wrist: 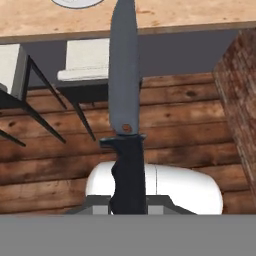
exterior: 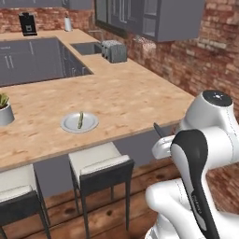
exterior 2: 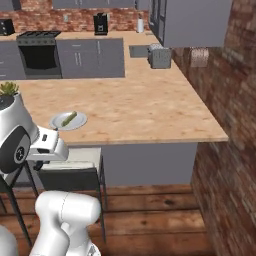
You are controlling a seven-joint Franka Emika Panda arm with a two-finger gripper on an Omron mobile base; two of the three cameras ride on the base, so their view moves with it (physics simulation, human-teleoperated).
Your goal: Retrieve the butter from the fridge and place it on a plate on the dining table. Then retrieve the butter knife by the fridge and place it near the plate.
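The dining table, a long light wood-grain top on a grey base, spreads across both base views and runs up to a red brick wall on its far side, with grey wall cabinets hanging above. Two cushioned stools stand tucked against the near edge of the table, on a dark plank floor. A metal toaster sits further back on the counter, beside a recessed sink, and a potted plant stands near the table's left edge. The plate, round and pale grey, lies flat on the table just above the nearer stool, and the butter, a thin olive-yellow stick, lies across its middle. The gripper hangs off the table's near edge, out over the floor, and is clamped on the black handle of the butter knife; in the hand view the grey blade points straight away from the hand toward the table edge, with the rim of the plate to the left of its tip. In the left base view the blade shows as a short dark sliver rising beside the white wrist, level with the table's edge.
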